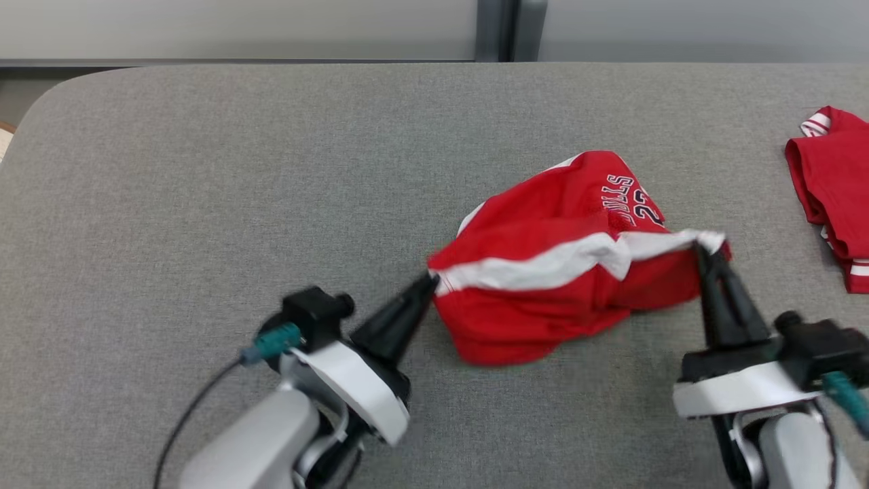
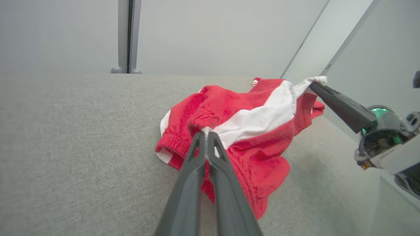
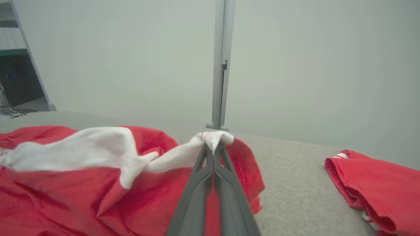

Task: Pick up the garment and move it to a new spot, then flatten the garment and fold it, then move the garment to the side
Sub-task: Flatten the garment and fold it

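left claw [image 1: 431,279] | right claw [image 1: 700,248] | both pinch garment [image 1: 529,319] band, apparently taut

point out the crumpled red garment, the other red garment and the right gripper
crumpled red garment [image 1: 529,319]: head view, red cloth below its white band
other red garment [image 1: 825,170]: head view, middle of its red cloth
right gripper [image 1: 705,250]: head view, fingertips pinching the crumpled garment

Open tabletop [image 1: 204,170] left, second garment [image 1: 831,183] right.

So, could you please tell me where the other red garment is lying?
In the head view, the other red garment lies on the grey table at the right edge, right of the right hand and apart from the red-and-white garment it grips.
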Robot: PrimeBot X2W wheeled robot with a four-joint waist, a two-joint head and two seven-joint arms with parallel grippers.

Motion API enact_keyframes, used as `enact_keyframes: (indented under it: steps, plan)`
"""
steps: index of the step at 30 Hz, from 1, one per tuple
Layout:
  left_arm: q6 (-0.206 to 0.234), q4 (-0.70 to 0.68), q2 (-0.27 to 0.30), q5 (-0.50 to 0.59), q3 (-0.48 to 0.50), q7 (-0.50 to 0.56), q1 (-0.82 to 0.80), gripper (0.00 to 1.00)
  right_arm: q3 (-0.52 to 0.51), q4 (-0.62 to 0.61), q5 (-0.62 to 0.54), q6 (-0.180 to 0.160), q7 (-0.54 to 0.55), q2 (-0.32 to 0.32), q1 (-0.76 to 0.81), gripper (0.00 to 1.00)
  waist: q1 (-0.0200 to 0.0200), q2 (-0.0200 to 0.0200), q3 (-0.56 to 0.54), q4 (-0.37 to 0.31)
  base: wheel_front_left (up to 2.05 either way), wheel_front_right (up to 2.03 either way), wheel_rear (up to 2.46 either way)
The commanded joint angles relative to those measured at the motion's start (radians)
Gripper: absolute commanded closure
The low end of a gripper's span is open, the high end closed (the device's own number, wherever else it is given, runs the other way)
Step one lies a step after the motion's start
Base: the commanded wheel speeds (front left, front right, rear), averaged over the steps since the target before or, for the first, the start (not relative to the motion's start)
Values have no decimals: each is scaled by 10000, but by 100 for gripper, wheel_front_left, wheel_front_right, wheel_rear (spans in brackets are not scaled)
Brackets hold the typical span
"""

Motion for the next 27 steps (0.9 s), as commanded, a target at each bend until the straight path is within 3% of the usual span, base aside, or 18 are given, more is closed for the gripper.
enact_keyframes:
  steps: [1, 8, 11, 16, 20, 23, 27]
  plan:
    - [-7, -29, 224, 6, 298, -137, -347, 100, -165, -536, 612, -9, -8, 20, -72, 100, 0, 0, -43, -42, 0, 0, 0]
    - [-347, 28, 1165, -453, 1353, 227, -2063, 100, -888, -1570, 3601, -6, -8, -301, -993, 100, 0, 0, -120, -383, 0, 0, 0]
    - [-577, 156, 1530, -1051, 1671, 1100, -3750, 100, -552, -947, 5361, -7, -8, -1171, -2678, 100, 0, 0, 139, -671, 0, 0, 0]
    - [-663, 803, 1553, -1064, 1640, 1864, -6528, 100, 471, 419, 7016, -7, 129, -2272, -5802, 100, 0, 0, 840, -1292, 0, 0, 0]
    - [-663, 1534, 1163, -741, 1531, 1546, -8742, 100, 925, 1436, 7432, -7, 27, -2787, -8276, 100, 0, 0, 1476, -1634, 0, 0, 0]
    - [-665, 1897, 846, -736, 1409, 1141, -9598, 100, 932, 1675, 7366, -7, -12, -2974, -9203, 100, 0, 0, 1748, -1680, 0, 0, 0]
    - [-668, 2387, 516, -748, 862, 143, -10626, 100, 450, 1066, 7149, -7, -20, -3005, -9905, 100, 0, 0, 2116, -1691, 0, 0, 0]
